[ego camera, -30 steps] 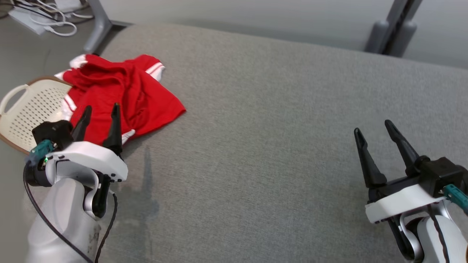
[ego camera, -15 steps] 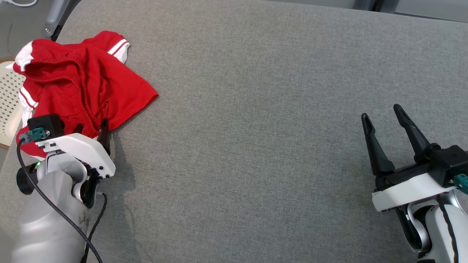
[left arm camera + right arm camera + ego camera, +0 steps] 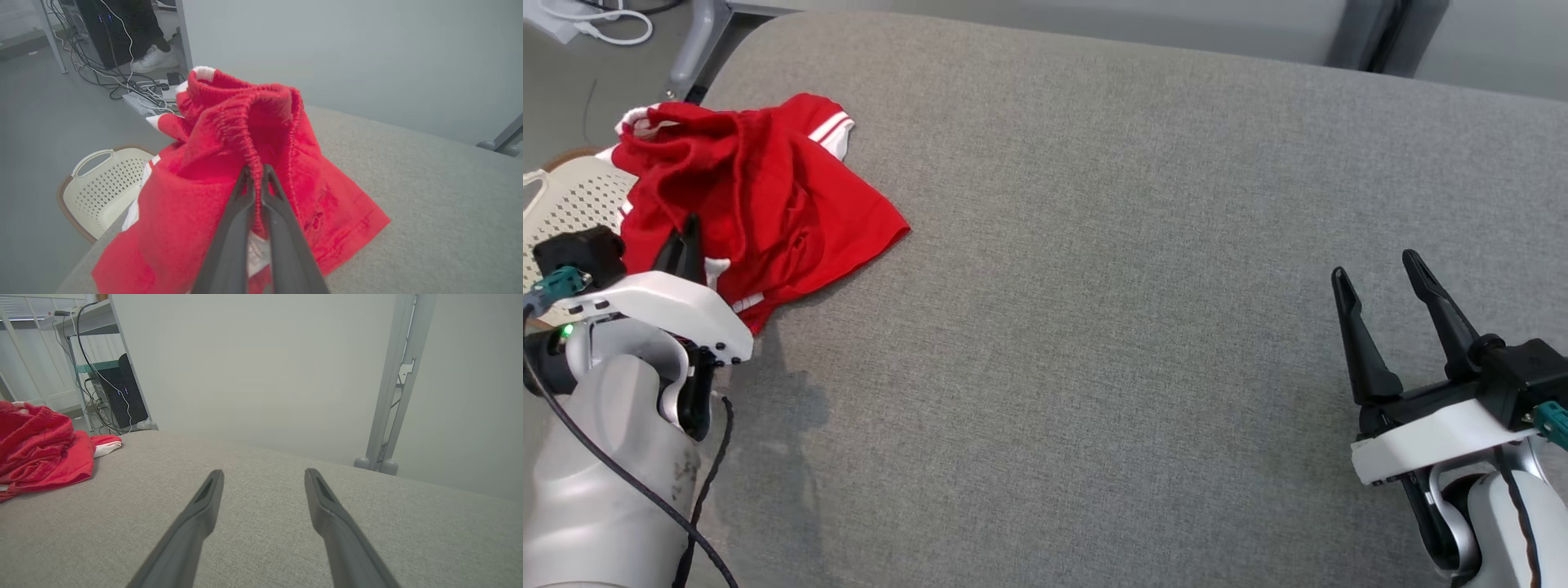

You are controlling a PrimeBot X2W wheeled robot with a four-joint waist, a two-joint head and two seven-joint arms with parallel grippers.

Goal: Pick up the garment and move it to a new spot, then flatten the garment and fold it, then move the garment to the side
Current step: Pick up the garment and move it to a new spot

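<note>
Red shorts (image 3: 768, 196), white-striped hems: 1 crumpled heap at the far left corner of the grey upholstered table (image 3: 1135, 286), partly over its left edge.
Left gripper (image 3: 254, 171): 2 fingers pressed together on the shorts' gathered elastic waistband.
Right gripper (image 3: 1373, 265): fingers spread wide, holding nothing, above the table's near right.
Cream perforated basket (image 3: 572, 204): just beside the table's left edge.

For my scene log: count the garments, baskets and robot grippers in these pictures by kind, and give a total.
1 red garment
1 cream basket
2 grippers: left gripper, jaws shut on the red garment; right gripper, jaws open
Total: 4
</note>
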